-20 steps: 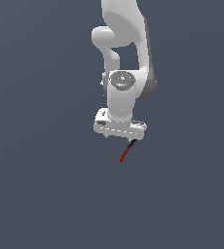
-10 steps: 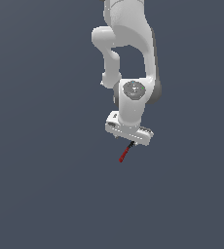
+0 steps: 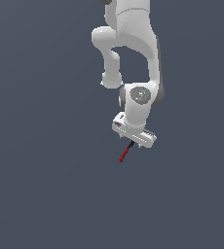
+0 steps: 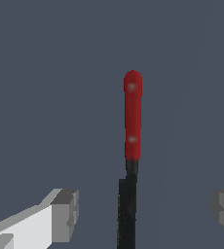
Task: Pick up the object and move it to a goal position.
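- The gripper [image 4: 143, 209] stands open: in the wrist view its two grey fingertips [image 4: 67, 214] are set wide apart, and neither touches anything.
- The black blade runs down the gap between them, a little nearer one fingertip than the other, so the jaws straddle the blade end rather than the handle. That looks like a deliberate line-up, since closing across the thin blade would pinch its two edges.
- The knife-like tool [image 4: 132, 146] lies straight along the camera's line of sight, its red handle pointing away toward 12 o'clock in that picture and its blade cut off by the frame edge.
- In the exterior view the gripper [image 3: 133, 142] hangs just over the tool [image 3: 125, 153], whose red handle pokes out toward 7 o'clock from under the white hand.
- The arm [image 3: 133, 58] comes down from 12 o'clock, with the wrist tilted so the hand faces the tool.
- My judgement: the pick is not yet made, and lowering, closing and carrying to the goal remain. No goal marker shows in either view.
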